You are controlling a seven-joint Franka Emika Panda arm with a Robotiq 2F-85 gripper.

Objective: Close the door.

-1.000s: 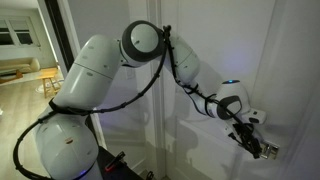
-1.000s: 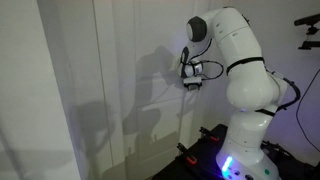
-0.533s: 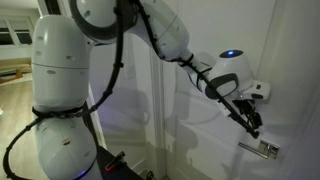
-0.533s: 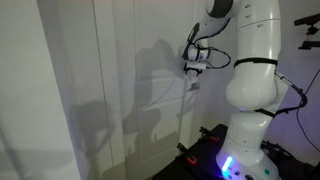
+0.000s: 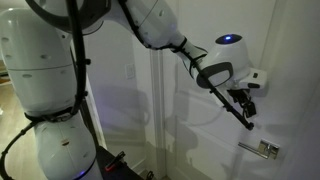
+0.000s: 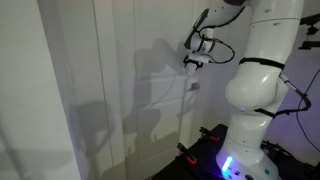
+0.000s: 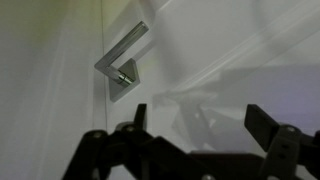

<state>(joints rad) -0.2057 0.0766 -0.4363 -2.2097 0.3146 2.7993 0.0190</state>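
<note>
The tall white panelled door (image 5: 215, 90) fills both exterior views (image 6: 120, 90). Its silver lever handle (image 5: 262, 149) sits on a metal plate low at the right, and it also shows in the wrist view (image 7: 122, 62) at the upper left. My gripper (image 5: 247, 112) hangs in front of the door, above the handle and apart from it. In an exterior view it is high near the door face (image 6: 193, 62). In the wrist view the jaws (image 7: 200, 118) are spread wide with nothing between them, facing the bare door panel.
A narrow plain white strip with a small switch plate (image 5: 128, 72) stands beside the door. My large white arm base (image 5: 55, 110) fills the near side. In an exterior view the base (image 6: 250, 120) stands over a dark stand with blue light.
The gripper has risen off the handle and moved up along the door. The arm has swung closer to the camera. The handle now stands free below the gripper.
</note>
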